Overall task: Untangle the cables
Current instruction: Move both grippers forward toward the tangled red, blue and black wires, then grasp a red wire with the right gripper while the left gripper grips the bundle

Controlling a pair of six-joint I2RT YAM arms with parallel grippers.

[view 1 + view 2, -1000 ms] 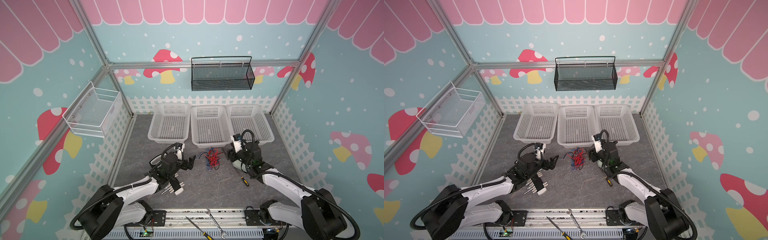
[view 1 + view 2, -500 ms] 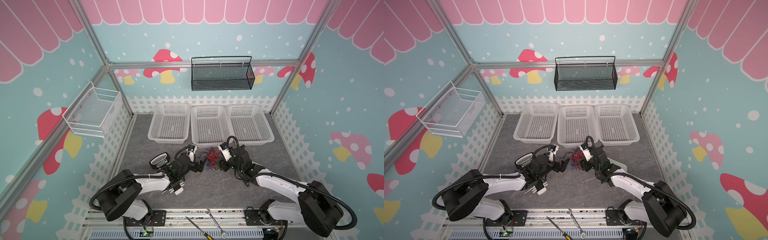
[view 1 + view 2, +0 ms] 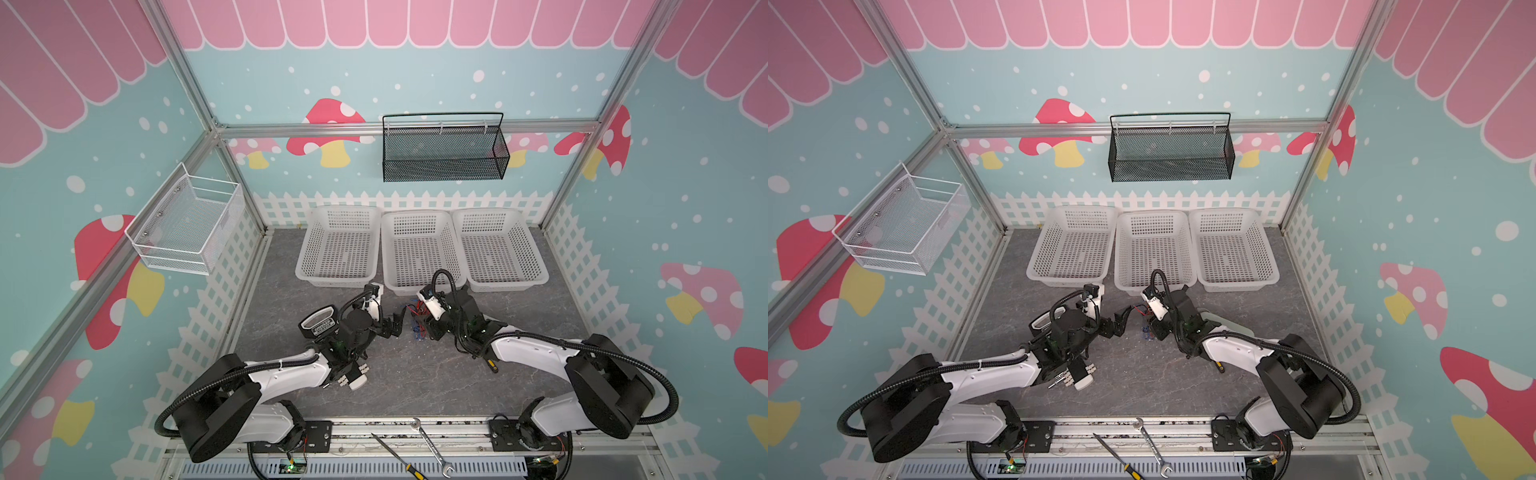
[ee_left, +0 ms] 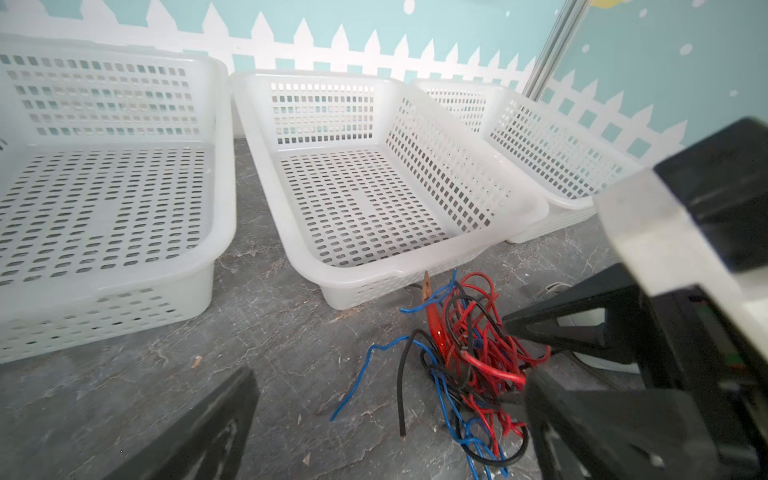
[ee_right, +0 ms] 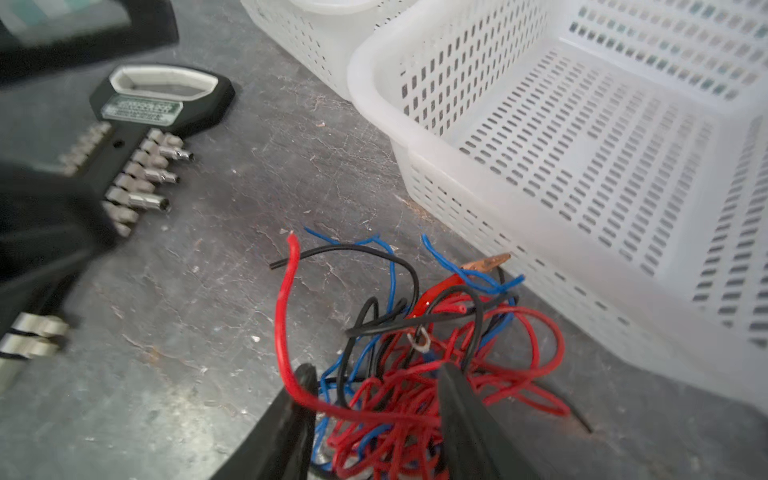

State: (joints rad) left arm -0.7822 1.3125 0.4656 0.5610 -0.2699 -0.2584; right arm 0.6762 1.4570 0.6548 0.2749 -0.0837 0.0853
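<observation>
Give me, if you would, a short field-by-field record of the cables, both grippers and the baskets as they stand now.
cables: red, black and blue wires in one tangle on the grey table, just in front of the middle white basket
left gripper: open, pointed at the tangle, holding nothing
right gripper: jaws either side of the tangle with wires between them; a firm grip cannot be confirmed
baskets: three in a row along the back, all empty
progress: no wire separated yet

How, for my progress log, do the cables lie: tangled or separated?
Tangled. The cables lie in one knotted red, black and blue clump on the table beside the middle basket.
</observation>
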